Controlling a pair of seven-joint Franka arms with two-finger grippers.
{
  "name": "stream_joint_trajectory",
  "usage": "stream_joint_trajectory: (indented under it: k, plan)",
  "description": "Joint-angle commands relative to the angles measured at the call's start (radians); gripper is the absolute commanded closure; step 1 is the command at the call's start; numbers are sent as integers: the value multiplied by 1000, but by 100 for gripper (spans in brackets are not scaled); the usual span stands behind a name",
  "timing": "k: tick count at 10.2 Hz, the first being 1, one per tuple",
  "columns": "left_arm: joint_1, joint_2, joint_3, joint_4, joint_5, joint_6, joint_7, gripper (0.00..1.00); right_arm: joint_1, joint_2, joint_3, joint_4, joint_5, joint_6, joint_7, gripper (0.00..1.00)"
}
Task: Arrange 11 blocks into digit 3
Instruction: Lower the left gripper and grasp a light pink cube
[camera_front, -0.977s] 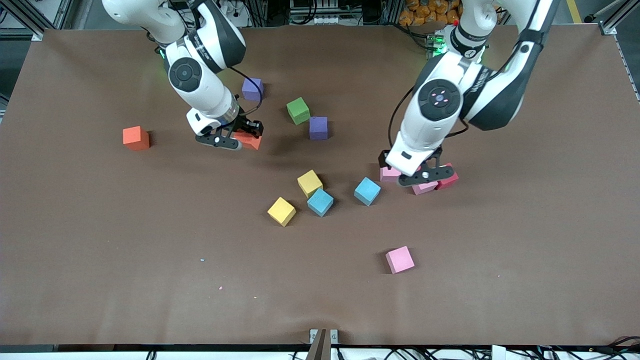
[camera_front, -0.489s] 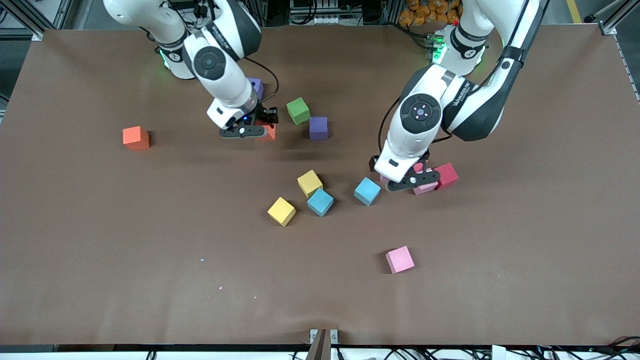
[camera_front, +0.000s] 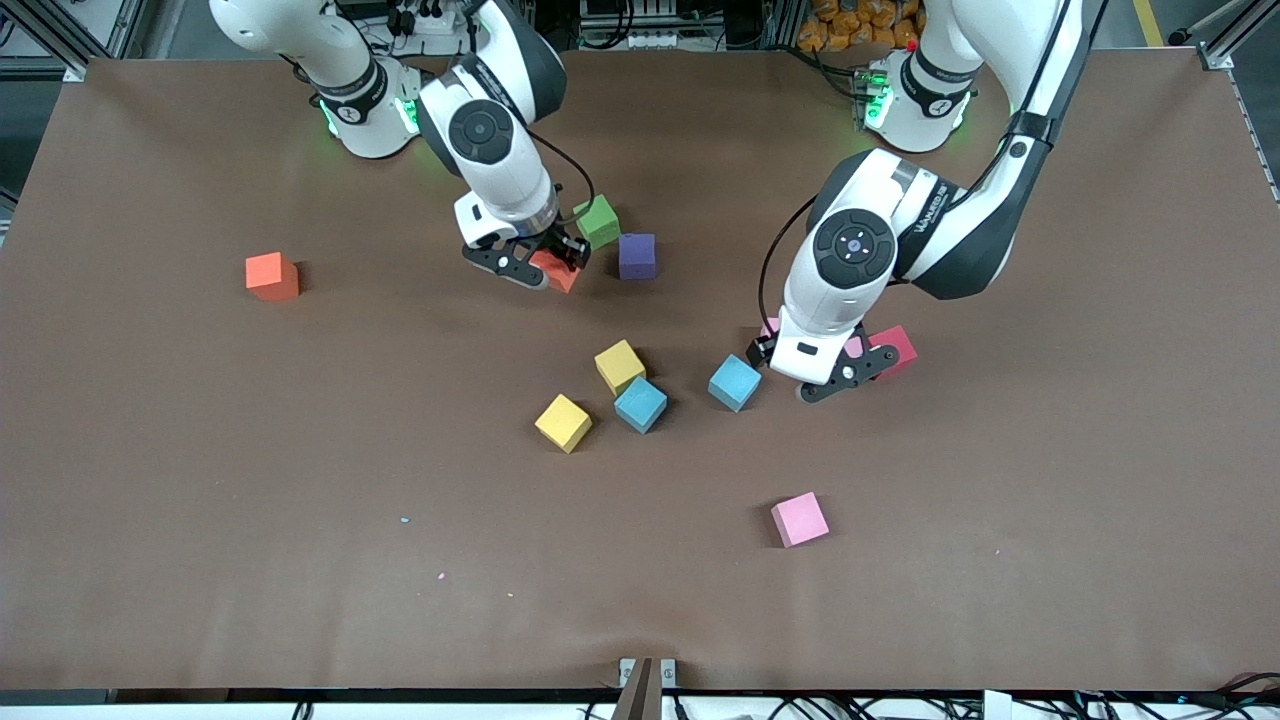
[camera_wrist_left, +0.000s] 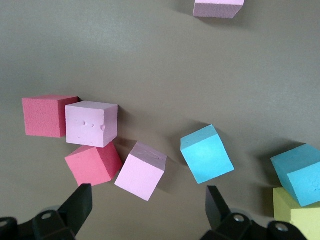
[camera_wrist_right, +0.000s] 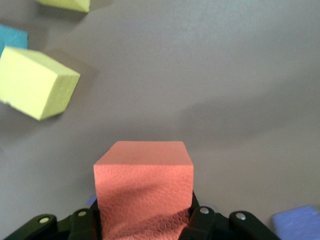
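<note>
The left hand (camera_front: 838, 375), fingers spread and empty, partly hides what seems a cluster of matte pink and red cubes (camera_wrist_left: 91, 123) mid-table. The right hand (camera_front: 541, 268) grips a pebbled foam orange-red cube (camera_wrist_right: 144, 186) above the table beside the green cube (camera_front: 598, 221), toward the robots' edge.

Bright, even light (soft shadows), sharp focus.
</note>
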Motion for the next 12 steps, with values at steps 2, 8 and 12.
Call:
stream_joint_trajectory:
  k: [2,8,12]
  plan:
    - [-1,16,-5,19,26,-4,-10,0,18,54,-6,18,77,56,356,100]
    - [-4,25,-5,19,29,-4,-4,0,23,110,-5,-8,122,125,812,100]
    - [-42,80,-5,21,27,56,-115,0,84,161,-5,-8,146,160,1005,100]
